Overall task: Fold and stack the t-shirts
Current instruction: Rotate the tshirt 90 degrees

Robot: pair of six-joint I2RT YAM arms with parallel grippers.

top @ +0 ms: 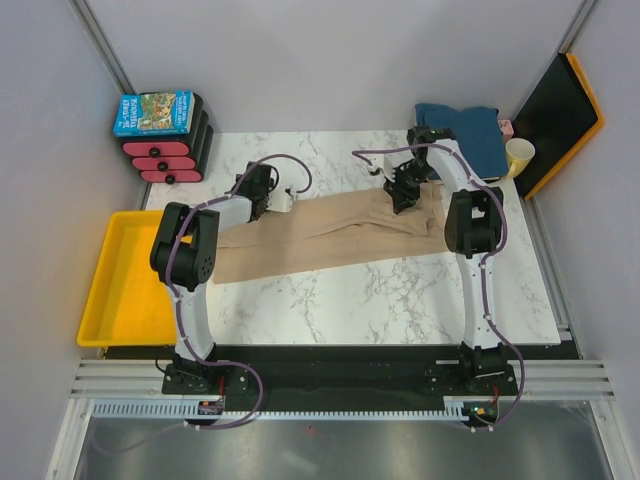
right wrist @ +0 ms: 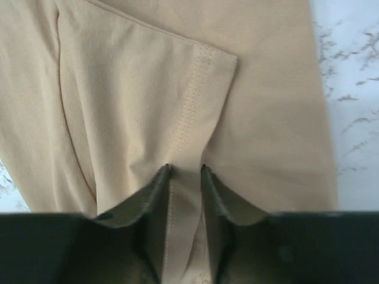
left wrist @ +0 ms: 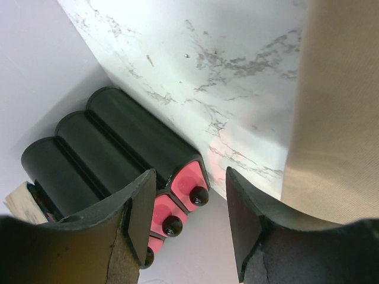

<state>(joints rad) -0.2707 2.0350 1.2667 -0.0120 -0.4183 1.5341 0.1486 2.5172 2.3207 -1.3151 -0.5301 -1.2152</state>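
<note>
A large tan t-shirt (top: 330, 235) lies folded into a long band across the marble table (top: 400, 300). My right gripper (top: 403, 194) is down on its far right part. In the right wrist view the right gripper (right wrist: 185, 168) is closing on a ridge of cloth at the stitched sleeve hem of the tan t-shirt (right wrist: 136, 89). My left gripper (top: 258, 186) hovers by the band's far left end. Seen from the left wrist, the left gripper (left wrist: 189, 201) is open with nothing between its fingers, and the tan t-shirt (left wrist: 337, 106) lies to its right. A folded teal t-shirt (top: 465, 135) rests at the back right.
A black unit with red drawers (top: 165, 150) stands at the back left, a blue picture box (top: 153, 112) on top of it. A yellow tray (top: 125, 275) sits off the table's left edge. A pale yellow cup (top: 518, 155) and a black-and-orange board (top: 560, 115) are at the back right.
</note>
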